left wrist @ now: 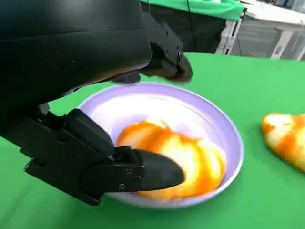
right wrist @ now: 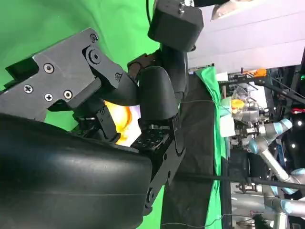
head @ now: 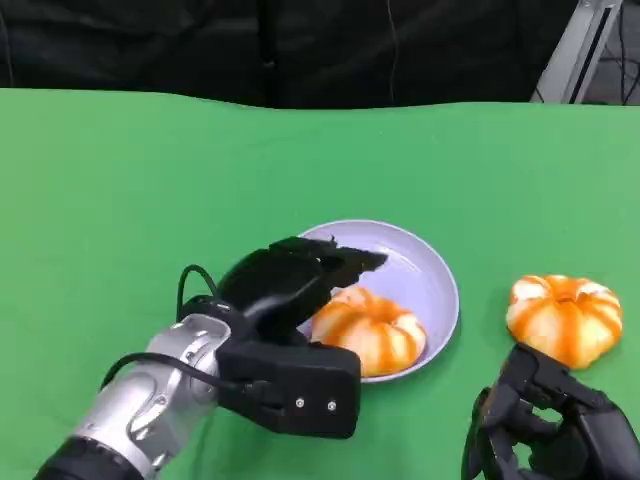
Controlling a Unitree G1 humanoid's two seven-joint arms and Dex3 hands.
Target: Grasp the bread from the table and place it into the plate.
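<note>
An orange-and-white striped bread (head: 375,330) lies in the front part of the lilac plate (head: 430,265). My left hand (head: 290,285) hovers over the plate's left side with its fingers spread, and the bread (left wrist: 186,157) sits between thumb and fingers with no clear grip on it. In the left wrist view the thumb lies along the near rim of the plate (left wrist: 228,129) and the fingers reach over its far rim. A second bread (head: 565,315) rests on the table right of the plate. Just in front of it is my right hand (head: 555,425), fingers curled in, holding nothing.
The green table (head: 150,200) stretches wide to the left and behind the plate. Beyond its far edge hangs a dark curtain (head: 300,50), with a metal leg (head: 575,45) at the back right. The second bread (left wrist: 288,138) shows beside the plate.
</note>
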